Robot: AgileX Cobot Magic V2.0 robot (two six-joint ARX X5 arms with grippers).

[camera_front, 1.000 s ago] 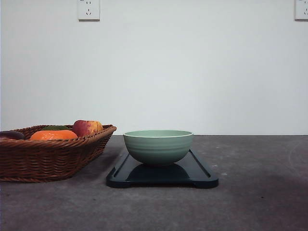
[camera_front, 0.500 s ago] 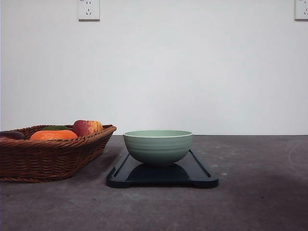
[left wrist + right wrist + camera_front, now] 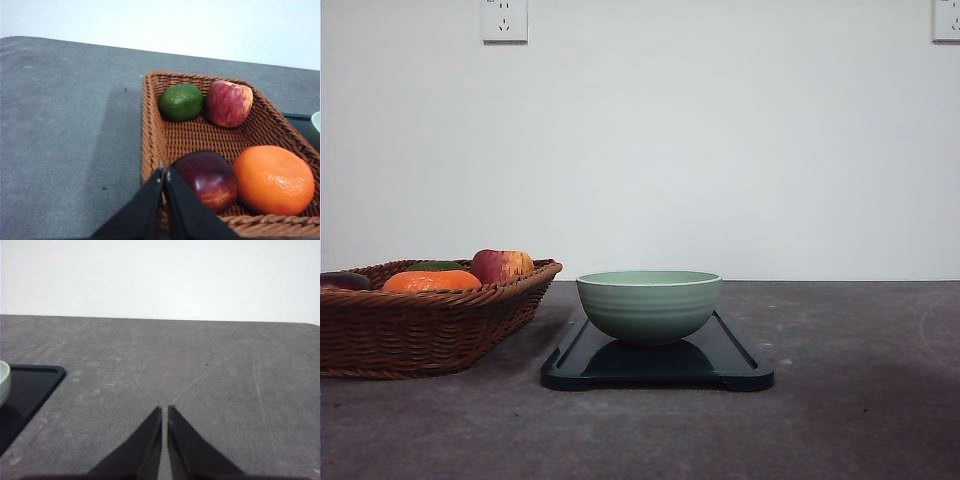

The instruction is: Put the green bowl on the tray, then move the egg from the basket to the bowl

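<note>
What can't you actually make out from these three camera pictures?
- Inside of the green bowl: in the front view the camera sits low, so its wall hides any contents. Both wrist views cut it at the edge.
- Basket floor: partly covered by the fruit; the lower and right edges crop it in the left wrist view.
- No egg can be picked out among the fruit.
- Tray: cropped by the edge in the right wrist view.

A plain white wall [image 3: 720, 150] is seen across the upper half of the front view. Two white sockets are mounted on it: one [image 3: 504, 20] at upper left, another [image 3: 946, 20] cut by the upper right edge. Below, a dark grey, scuffed tabletop [image 3: 860, 420] is evenly lit.
</note>
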